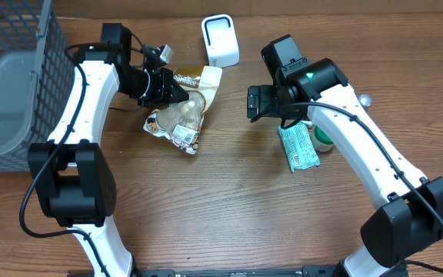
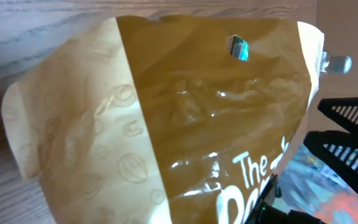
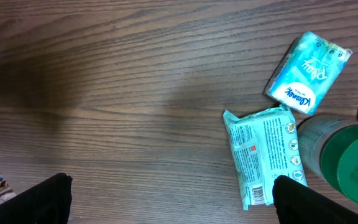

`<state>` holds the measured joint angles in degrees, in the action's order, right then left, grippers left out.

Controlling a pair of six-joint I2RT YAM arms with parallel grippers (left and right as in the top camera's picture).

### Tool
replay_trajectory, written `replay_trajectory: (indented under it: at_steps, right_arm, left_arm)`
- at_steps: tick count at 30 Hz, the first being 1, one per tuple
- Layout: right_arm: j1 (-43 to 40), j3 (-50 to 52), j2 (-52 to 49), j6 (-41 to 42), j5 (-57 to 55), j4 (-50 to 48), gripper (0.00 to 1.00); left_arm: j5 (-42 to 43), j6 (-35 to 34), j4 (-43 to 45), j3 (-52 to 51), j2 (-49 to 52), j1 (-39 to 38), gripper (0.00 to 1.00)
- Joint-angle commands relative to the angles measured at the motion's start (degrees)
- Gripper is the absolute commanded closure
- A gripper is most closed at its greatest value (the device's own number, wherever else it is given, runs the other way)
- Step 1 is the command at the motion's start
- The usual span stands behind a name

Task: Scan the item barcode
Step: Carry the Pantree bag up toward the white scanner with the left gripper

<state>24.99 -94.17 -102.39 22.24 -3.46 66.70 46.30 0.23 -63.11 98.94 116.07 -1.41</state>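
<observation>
The wooden table (image 1: 221, 223) carried a white box-shaped device (image 1: 220, 40) at its far edge, which we took for the scanner, and we placed everything else from it. The snack bag (image 1: 184, 108) was just in front of that device and slightly to its left, held tilted above the wood. The left gripper (image 1: 174, 91) was clamped shut on the bag's upper part, on the side away from the device; in the left wrist view the tan-and-gold film filled the frame. The right gripper (image 1: 254, 102) hung in front of the device on its right, jaws wide and holding nothing, with a teal wipes pack (image 1: 297, 146) farther out on that side. We judged the bag gripped but not yet presented. To do this well, we would have moved it gently, since thin film creases, turned the printed label panel near the bag's lower end toward the device's face, and held it flat and steady there.
</observation>
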Motion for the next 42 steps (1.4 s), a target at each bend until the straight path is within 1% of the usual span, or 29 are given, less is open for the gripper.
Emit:
replay_trajectory:
  at_steps: [1, 6, 10, 15, 23, 28, 30, 33, 37, 40, 42]
  right_arm:
    - [-0.4, -0.7, 0.2, -0.2, -1.0, -0.2, 0.00]
    - [-0.4, -0.7, 0.2, -0.2, -1.0, -0.2, 0.00]
    - [-0.4, -0.7, 0.2, -0.2, -1.0, -0.2, 0.00]
    - [-0.4, -0.7, 0.2, -0.2, -1.0, -0.2, 0.00]
    - [-0.4, -0.7, 0.2, -0.2, -1.0, -0.2, 0.00]
    - [-0.4, -0.7, 0.2, -0.2, -1.0, -0.2, 0.00]
    - [-0.4, -0.7, 0.2, -0.2, -1.0, -0.2, 0.00]
    - [-0.4, -0.7, 0.2, -0.2, -1.0, -0.2, 0.00]
    - [-0.4, -0.7, 0.2, -0.2, -1.0, -0.2, 0.00]
    - [-0.4, -0.7, 0.2, -0.2, -1.0, -0.2, 0.00]
    - [-0.4, -0.7, 0.2, -0.2, -1.0, -0.2, 0.00]
  left_arm:
    - [4.8, 1.1, -1.3, 1.0, -1.2, -0.1, 0.96]
    - [9.5, 1.1, -2.2, 1.0, -1.2, -0.1, 0.96]
    - [9.5, 1.1, -2.1, 1.0, -1.2, -0.1, 0.96]
    - [9.2, 2.8, -1.9, 1.0, -1.2, -0.1, 0.96]
    - [9.3, 2.7, -0.6, 1.0, -1.2, -0.1, 0.96]
    - [8.4, -1.6, -0.7, 3.0, -1.8, -0.1, 0.96]
    - [7.0, -2.9, -0.7, 4.7, -2.3, -0.1, 0.96]
    - [2.7, -6.1, -1.6, 9.3, -3.1, -0.2, 0.96]
    - [-3.5, -8.5, -4.9, 17.8, -4.1, -0.2, 0.96]
    - [-10.4, -11.5, -7.5, 25.8, -4.2, -0.2, 0.96]
    - [-12.7, -12.5, -7.6, 29.0, -4.2, -0.5, 0.96]
